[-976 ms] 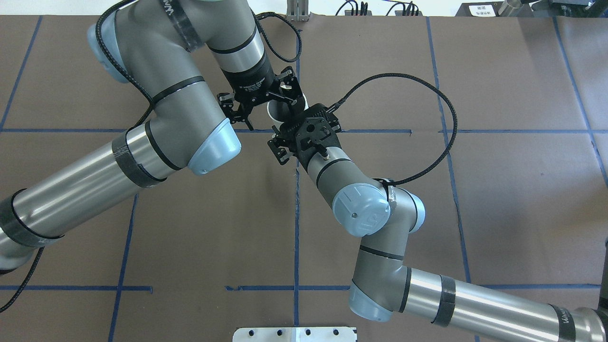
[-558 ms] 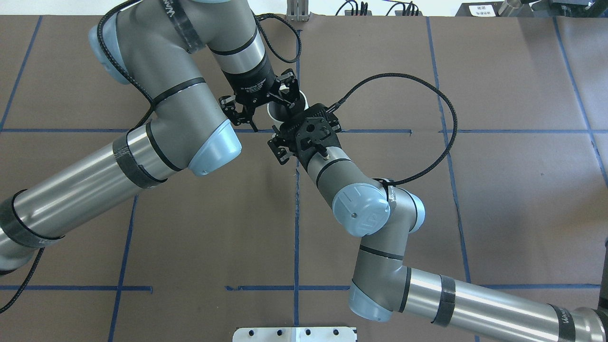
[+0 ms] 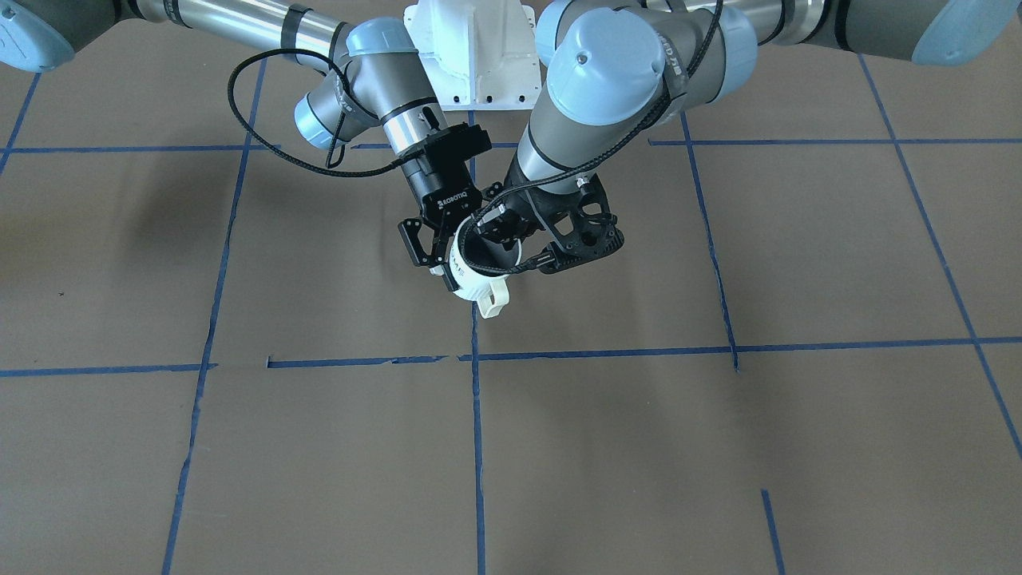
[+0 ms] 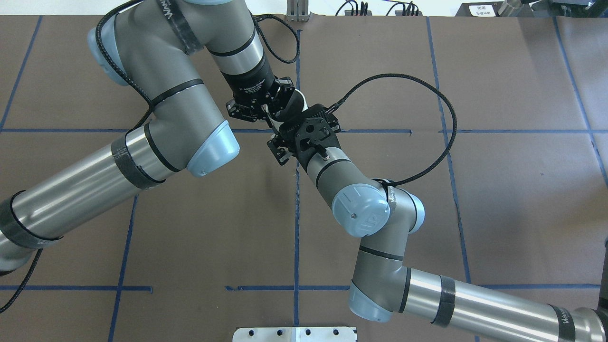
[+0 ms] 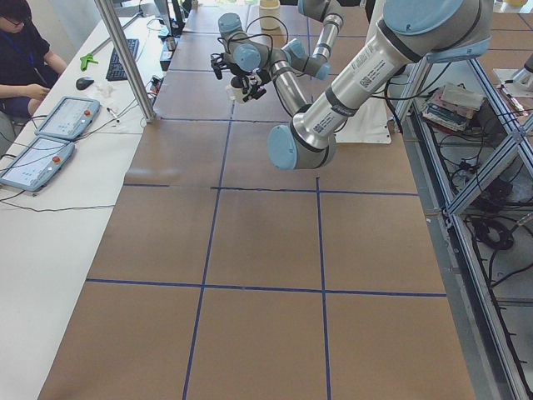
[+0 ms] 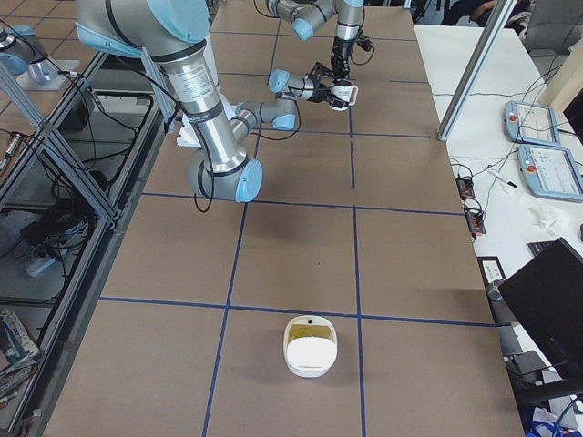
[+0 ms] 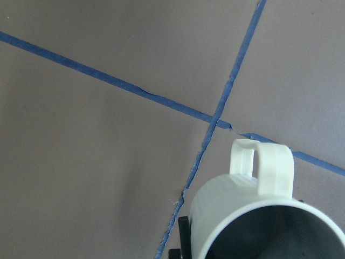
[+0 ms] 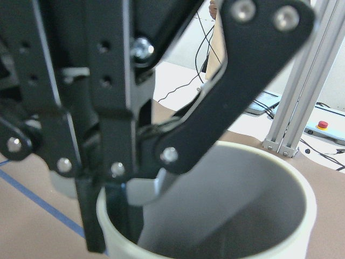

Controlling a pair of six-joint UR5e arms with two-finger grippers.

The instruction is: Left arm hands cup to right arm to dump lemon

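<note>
The white cup hangs tilted in the air over the table's middle, handle toward the operators' side. It also shows in the left wrist view and the right wrist view. Its grey inside shows no lemon. My left gripper is shut on the cup's rim, with one of its fingers outside the wall and the other inside. My right gripper, lettered ROBOTIQ, is shut on the cup's body from the other side. Yellow-green stuff like the lemon lies in a white bowl.
The white bowl stands far off, near the table's end on my right. Blue tape lines cross the brown table. The white base plate is behind the arms. Teach pendants and an operator are at a side table.
My left gripper, open wide around the cup before, has shut on its rim. The right arm and the cup have hardly moved.
</note>
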